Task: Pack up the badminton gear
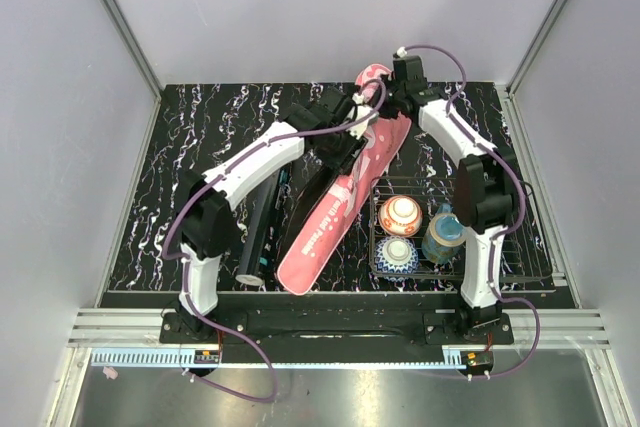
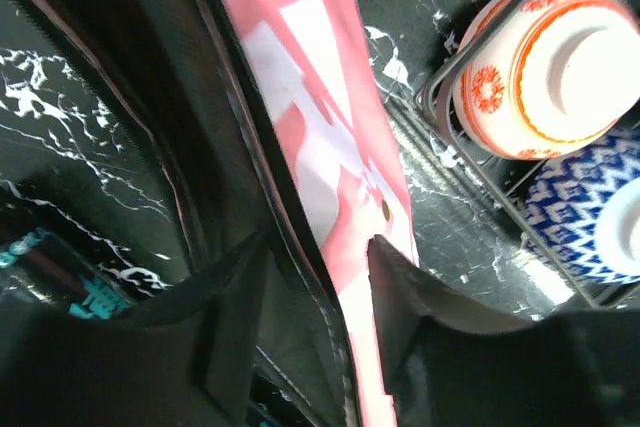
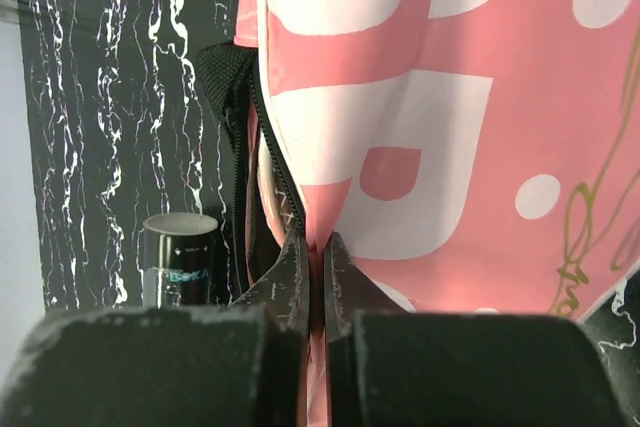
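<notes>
Your right gripper (image 3: 315, 247) is clamped tight on the edge of the pink racket cover (image 3: 450, 97). Your left gripper (image 2: 315, 267) is partly open, astride the cover's dark edge. Both arms reach in over the table (image 1: 200, 127), where the cover lies diagonally just beside the black tube (image 1: 255, 232). The cover's big white lettering is cropped and unreadable.

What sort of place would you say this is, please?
Most likely a robotics lab test cell: plain pale panels on aluminium framing enclose a black marbled table, the left arm and right arm are bolted at its near edge, and the pink racket cover and wire basket of bowls look like staged props.
</notes>
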